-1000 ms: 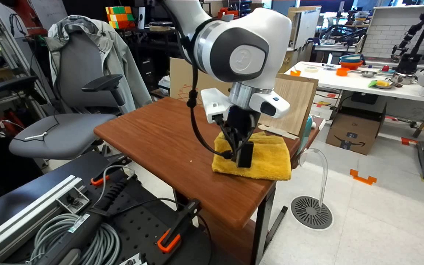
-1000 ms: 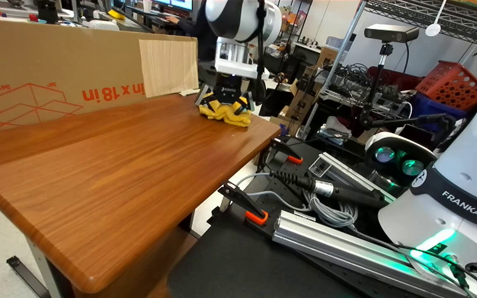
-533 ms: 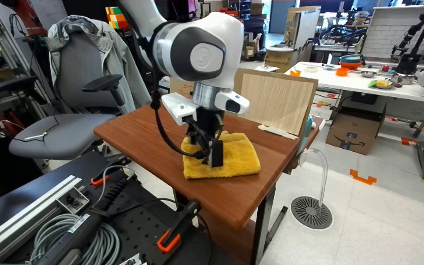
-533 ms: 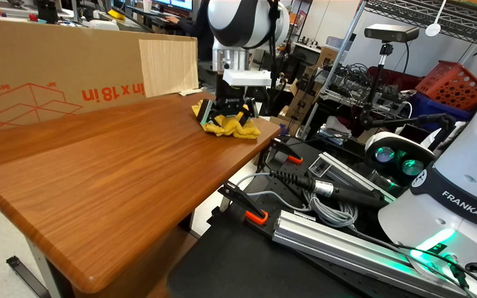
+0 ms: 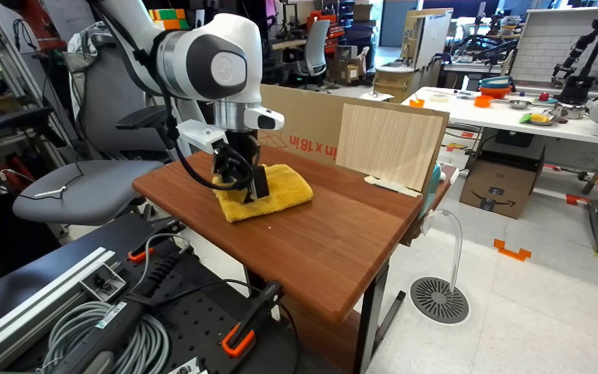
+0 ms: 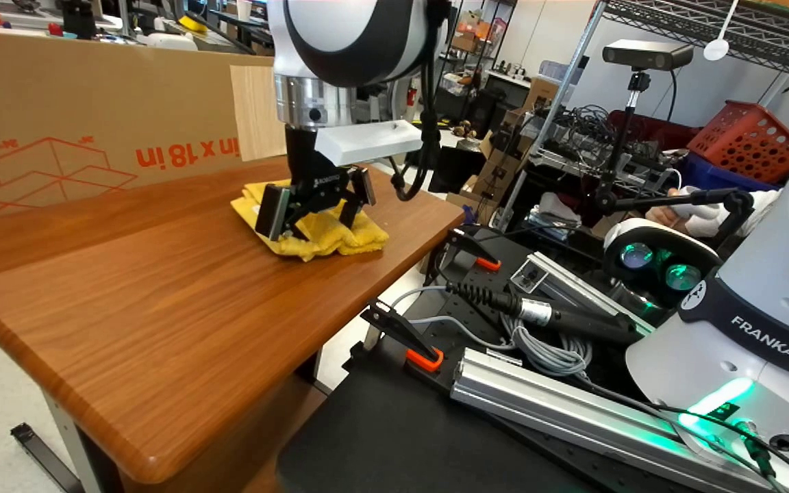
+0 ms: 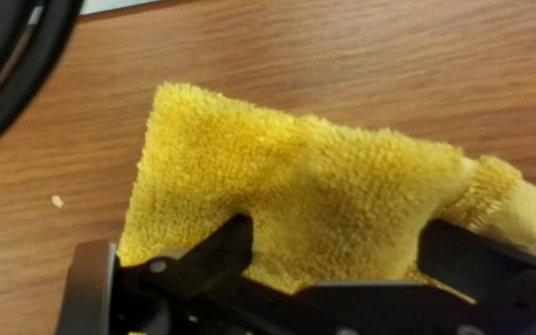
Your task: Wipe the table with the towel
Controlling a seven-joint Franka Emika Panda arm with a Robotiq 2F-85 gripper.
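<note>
A folded, fuzzy mustard-yellow cloth towel (image 5: 284, 189) lies on the glossy reddish-brown wooden worktop (image 5: 325, 236), just left of the frame's centre in both exterior views. The white-and-dark-grey robot arm (image 5: 223, 67) reaches in from the upper left of the frame in an exterior view, and its black gripper (image 7: 337, 228) shows at the bottom of the wrist view. The two black fingers (image 7: 231, 242) stand wide apart, their tips pressed into the towel, which is creased around them. In the wrist view the towel fills the middle and runs to the right edge; a small pale speck (image 7: 57, 201) sits on the worktop at the left, near the towel but apart from it. In an exterior view a tall brown cardboard sheet with red print (image 6: 107, 96) stands at the upper left, along the worktop, and two black-and-orange clamps (image 6: 401, 333) show right of centre, near a loose coil of grey cable (image 6: 550, 357).
</note>
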